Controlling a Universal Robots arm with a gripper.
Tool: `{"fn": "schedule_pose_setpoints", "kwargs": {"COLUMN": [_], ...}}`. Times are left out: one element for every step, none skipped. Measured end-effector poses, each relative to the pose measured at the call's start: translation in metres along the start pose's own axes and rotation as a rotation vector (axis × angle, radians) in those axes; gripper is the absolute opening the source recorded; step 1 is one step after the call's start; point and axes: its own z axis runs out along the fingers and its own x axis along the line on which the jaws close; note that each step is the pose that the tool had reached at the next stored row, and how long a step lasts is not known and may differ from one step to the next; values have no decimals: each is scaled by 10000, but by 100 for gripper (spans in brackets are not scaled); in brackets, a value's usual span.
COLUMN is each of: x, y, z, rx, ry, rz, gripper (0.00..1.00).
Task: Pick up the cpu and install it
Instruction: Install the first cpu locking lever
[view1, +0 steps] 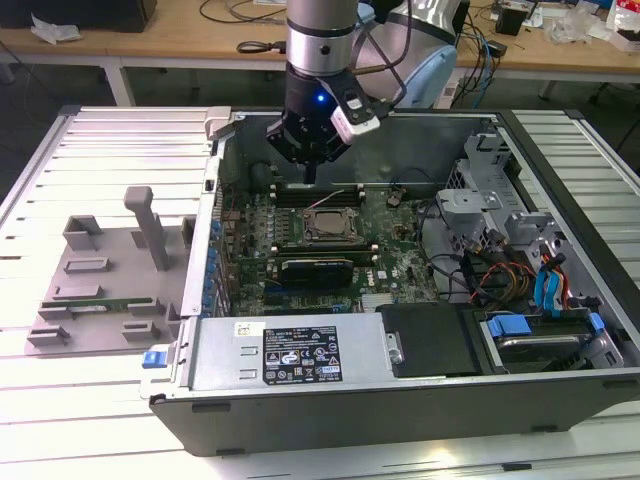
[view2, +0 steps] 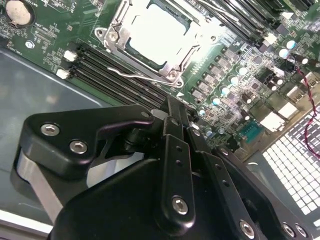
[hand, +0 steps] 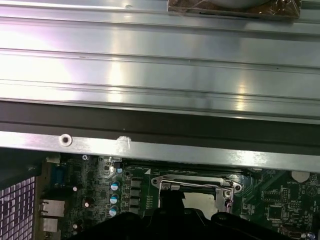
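Note:
The cpu lies flat in the motherboard socket inside the open computer case, its dull silver top showing inside the metal socket frame. It appears in both wrist views as a pale square. My gripper hangs above the memory slots, just behind the socket and clear of the board. Its black fingers are pressed together, shut, with nothing visible between them. The socket's wire lever sticks up and away from the frame's edge.
The case's metal walls surround the board. A power supply sits at the front, with a drive cage and cables on the exterior view's right. A grey fixture holding a green memory stick stands outside on the exterior view's left.

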Motion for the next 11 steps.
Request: {"fn": "schedule_pose_setpoints", "kwargs": {"x": [-9, -18, -26, -33, -49, -66, -85, -98, -110, -120, -125], "y": [-1, -1, -2, -2, -3, -4, -5, -6, -7, -8, -8], "z": [2, 4, 6, 8, 12, 16, 23, 27, 32, 35, 36], "rx": [0, 0, 0, -1, 0, 1, 1, 1, 1, 0, 1], "ry": [1, 1, 1, 0, 2, 2, 3, 4, 4, 3, 3], "rz": [0, 0, -1, -1, -1, 0, 0, -1, 1, 0, -1], "gripper": [11, 11, 11, 11, 11, 11, 11, 11, 11, 11, 11]}}
